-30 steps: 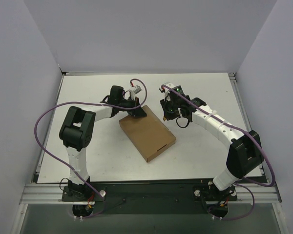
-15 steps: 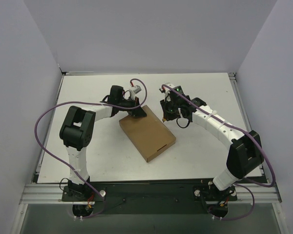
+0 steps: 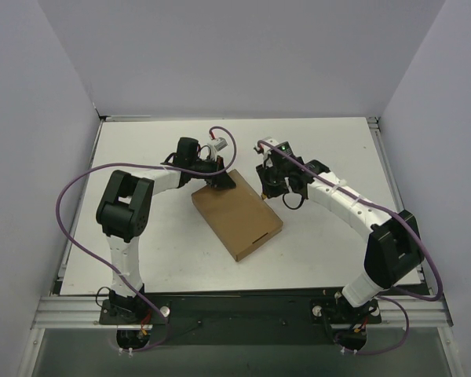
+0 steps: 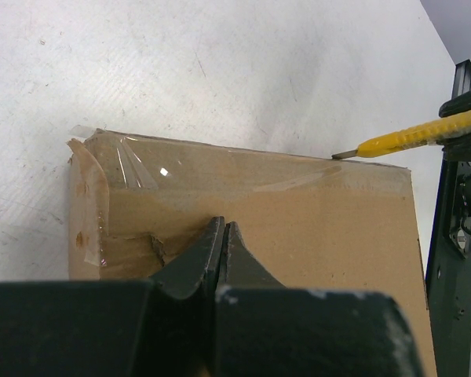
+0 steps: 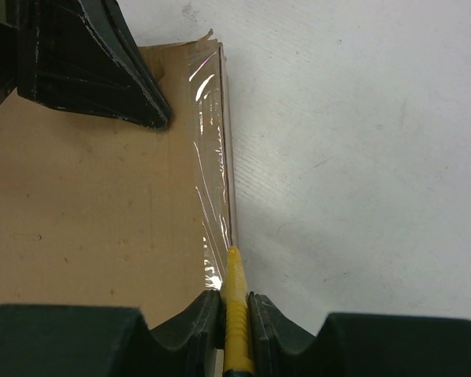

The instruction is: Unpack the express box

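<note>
Top external: box [image 3: 237, 214], brown, taped shut, mid-table. Left gripper [image 3: 220, 182], clenched on nothing, presses the 11 o'clock corner, probably to pin it. Right gripper [image 3: 268, 188], at 1 o'clock, grasps knife [image 5: 236, 314]. The blade meets the tape [image 5: 210, 157] seam, apparently for slitting.

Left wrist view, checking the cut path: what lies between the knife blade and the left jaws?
Left wrist view shows only the express box lid: clear tape along its edge, then bare cardboard.

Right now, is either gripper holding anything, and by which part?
The right gripper clamps the yellow utility knife by its handle, blade end forward at the express box's taped edge. The left gripper is shut, holding nothing.
</note>
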Robot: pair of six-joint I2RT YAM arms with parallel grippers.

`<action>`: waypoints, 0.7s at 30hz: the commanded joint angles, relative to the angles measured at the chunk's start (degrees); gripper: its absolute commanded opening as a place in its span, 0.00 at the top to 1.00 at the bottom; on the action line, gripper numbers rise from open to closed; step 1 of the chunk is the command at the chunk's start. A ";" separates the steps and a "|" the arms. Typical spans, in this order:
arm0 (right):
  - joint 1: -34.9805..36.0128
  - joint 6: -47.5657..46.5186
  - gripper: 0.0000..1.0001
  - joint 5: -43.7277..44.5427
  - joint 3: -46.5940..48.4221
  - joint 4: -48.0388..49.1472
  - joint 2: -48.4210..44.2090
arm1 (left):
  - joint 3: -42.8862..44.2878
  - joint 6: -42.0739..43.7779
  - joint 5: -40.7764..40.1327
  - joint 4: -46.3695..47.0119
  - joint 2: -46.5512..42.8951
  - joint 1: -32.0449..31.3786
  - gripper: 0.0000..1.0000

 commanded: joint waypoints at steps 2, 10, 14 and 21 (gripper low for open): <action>1.20 -0.55 1.00 0.86 -0.74 -0.61 -2.96 | -1.84 3.79 -9.04 -8.09 4.92 0.43 1.00; 2.07 -0.90 1.00 1.04 -1.26 -2.89 -3.84 | -1.58 3.09 -10.01 -8.00 5.09 0.34 1.00; 2.95 -0.90 1.00 1.12 -2.06 -5.00 -4.72 | -1.14 2.39 -11.49 -7.83 5.62 0.34 1.00; 3.92 -0.64 1.00 0.86 -5.04 -7.11 -7.61 | -0.35 2.04 -13.08 -7.92 5.97 0.34 1.00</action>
